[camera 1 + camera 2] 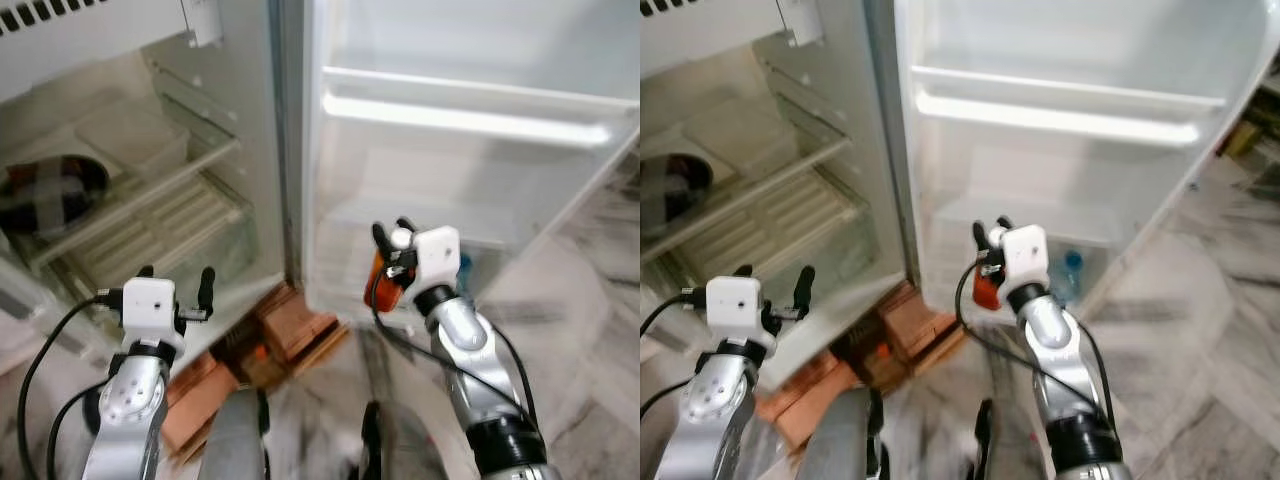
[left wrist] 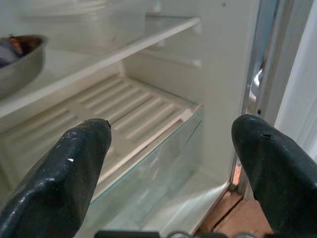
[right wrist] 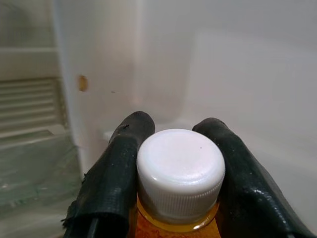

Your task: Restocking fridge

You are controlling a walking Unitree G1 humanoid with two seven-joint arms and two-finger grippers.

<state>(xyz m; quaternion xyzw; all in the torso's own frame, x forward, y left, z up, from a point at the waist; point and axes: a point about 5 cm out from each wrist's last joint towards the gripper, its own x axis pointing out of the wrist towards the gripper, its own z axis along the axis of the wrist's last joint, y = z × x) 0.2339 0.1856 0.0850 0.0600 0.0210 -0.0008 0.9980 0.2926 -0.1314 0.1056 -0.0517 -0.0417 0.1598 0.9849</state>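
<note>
Right gripper: your right gripper (image 1: 392,233) is clamped on the neck of an orange bottle (image 1: 386,283), just under its white cap (image 3: 180,171); in the right wrist view a black finger (image 3: 119,168) presses each side of the cap.
Orange bottle: you hold it upright in the air in front of the lower part of the open fridge door (image 1: 470,150), near the door's hinge edge and above the floor; it touches no shelf.
Left gripper: your left gripper (image 1: 176,283) is spread wide and holds nothing; it hovers in front of the lower left of the fridge compartment, pointing in at the ribbed bottom shelf (image 2: 129,111).
Fridge interior: on your left the fridge (image 1: 130,150) stands open. A dark metal bowl (image 1: 50,193) sits on the middle shelf at far left, with a clear lidded container (image 1: 135,135) to its right on the same shelf. Below lies the ribbed shelf over a clear drawer (image 2: 163,163).
Door: it swings open to your right; a long white rail (image 1: 465,120) crosses its upper part, and a lower door shelf (image 1: 1040,225) sits behind the right gripper.
Blue-capped bottle: a bottle with a blue cap (image 1: 1071,262) stands low in the door, just right of your right wrist.
Floor: pale marble floor (image 1: 580,330) on the right; reddish bricks (image 1: 290,330) lie under the fridge's front edge, between your two arms.
Cables: black cables (image 1: 40,370) trail from both wrists.
</note>
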